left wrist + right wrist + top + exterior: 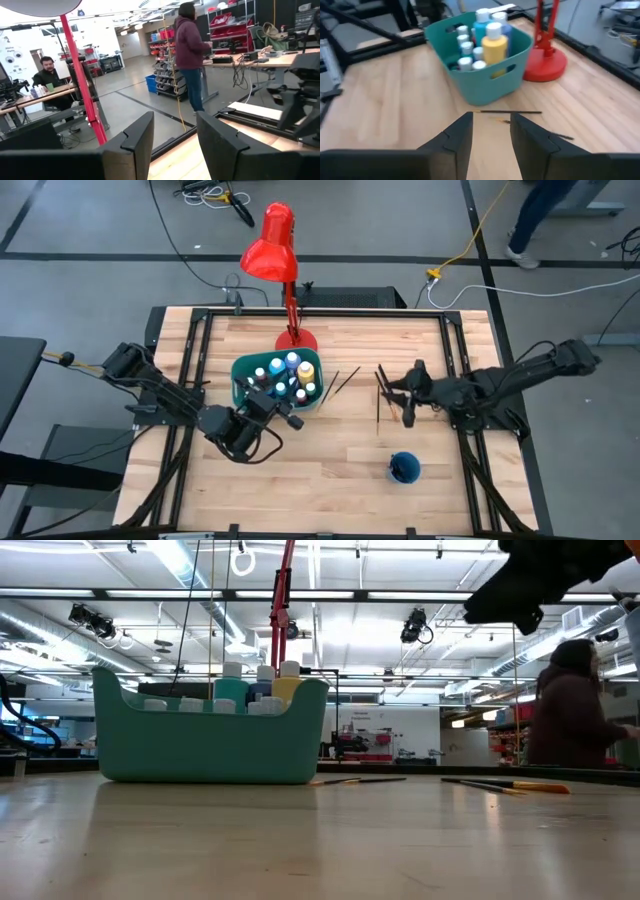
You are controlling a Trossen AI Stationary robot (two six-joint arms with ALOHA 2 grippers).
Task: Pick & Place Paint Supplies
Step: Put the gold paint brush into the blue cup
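bottles [283, 376] with white caps stand packed in the teal bin [243, 370] near the worktop's middle, toward its far edge by the red lamp [271, 244]. in the high view, thin paintbrushes [344, 383] lie on the wood between bin and right gripper [398, 396], a blue cup [404, 468] sits nearer the front edge, and the left gripper [290, 417] hangs at the bin's front side. low view alone shows the bin's wall [210, 735] level with the table [320, 840], caps peeking over its rim, and brushes [505, 784] lying flat beyond. left wrist view shows its fingers [135, 145] apart with nothing between them, and two people in the room behind. right wrist view shows its fingers [457, 137] narrowly apart and empty above a brush [507, 112], with a yellow bottle [494, 46] in the bin. no writing is readable.
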